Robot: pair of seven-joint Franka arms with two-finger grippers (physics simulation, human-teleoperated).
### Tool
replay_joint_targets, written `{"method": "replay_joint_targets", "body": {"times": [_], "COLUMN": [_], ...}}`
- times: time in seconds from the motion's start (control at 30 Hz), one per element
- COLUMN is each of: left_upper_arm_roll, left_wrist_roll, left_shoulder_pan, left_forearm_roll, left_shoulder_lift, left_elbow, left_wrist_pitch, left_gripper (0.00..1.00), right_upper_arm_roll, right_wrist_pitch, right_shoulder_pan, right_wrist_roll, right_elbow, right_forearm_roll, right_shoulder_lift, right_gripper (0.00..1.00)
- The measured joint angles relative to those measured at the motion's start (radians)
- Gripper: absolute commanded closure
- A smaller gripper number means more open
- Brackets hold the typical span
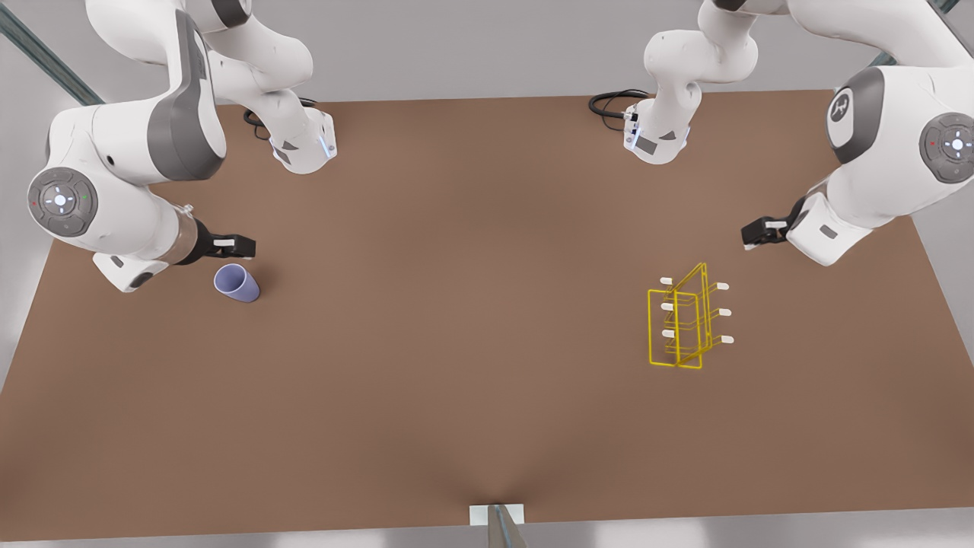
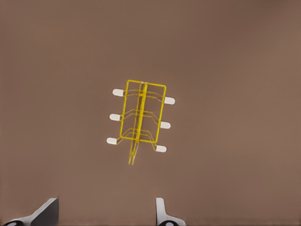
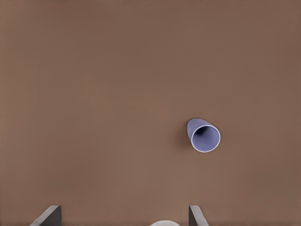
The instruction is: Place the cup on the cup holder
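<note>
The lavender-blue cup (image 1: 237, 283) stands on the brown table (image 1: 456, 320) at the front view's left, its open mouth up; it also shows in the right wrist view (image 3: 203, 135). My right gripper (image 1: 245, 245) hovers just behind it, open (image 3: 122, 219) and holding nothing. The yellow wire cup holder (image 1: 682, 320) with white-tipped pegs stands upright at the front view's right, and the left wrist view looks down on the holder (image 2: 140, 117). My left gripper (image 1: 752, 234) hangs behind and to the right of it, open (image 2: 104, 217) and holding nothing.
Both arm bases (image 1: 304, 144) (image 1: 656, 137) stand at the table's far edge, each with a black cable beside it. A small white bracket (image 1: 496, 514) sits at the middle of the near edge. Bare tabletop separates the cup from the holder.
</note>
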Motion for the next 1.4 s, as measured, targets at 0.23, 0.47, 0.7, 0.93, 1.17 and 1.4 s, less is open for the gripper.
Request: {"method": "replay_joint_targets", "body": {"times": [0.23,0.47,0.7,0.93,1.17,1.4], "left_upper_arm_roll": [-0.003,-0.004,-0.004,-0.004,-0.004,-0.002], "left_wrist_roll": [-0.004,-0.007,-0.011,-0.013,-0.015,-0.015], "left_shoulder_pan": [-0.003,-0.030,-0.034,-0.034,-0.040,-0.036], "left_forearm_roll": [0.002,0.003,0.003,0.003,0.004,0.004], "left_shoulder_lift": [-0.001,-0.001,0.004,0.008,0.007,0.006], "left_elbow": [0.000,-0.001,-0.004,-0.006,-0.005,0.000], "left_wrist_pitch": [-0.020,-0.043,-0.064,-0.073,-0.096,-0.107], "left_gripper": [0.00,0.00,0.00,0.00,0.00,0.00], "right_upper_arm_roll": [-0.001,-0.035,-0.104,-0.121,-0.125,-0.128], "right_wrist_pitch": [0.058,0.555,0.810,0.828,0.881,0.876], "right_shoulder_pan": [-0.001,-0.049,-0.067,-0.075,-0.104,-0.089], "right_wrist_roll": [0.001,-0.071,-0.192,-0.313,-0.407,-0.470], "right_elbow": [-0.179,-0.661,-0.756,-0.859,-0.934,-0.931], "right_forearm_roll": [-0.040,-0.071,-0.073,-0.073,-0.077,-0.081], "right_shoulder_lift": [0.018,0.019,0.010,-0.069,-0.087,-0.077], "right_gripper": [0.00,0.00,0.00,0.00,0.00,0.00]}}
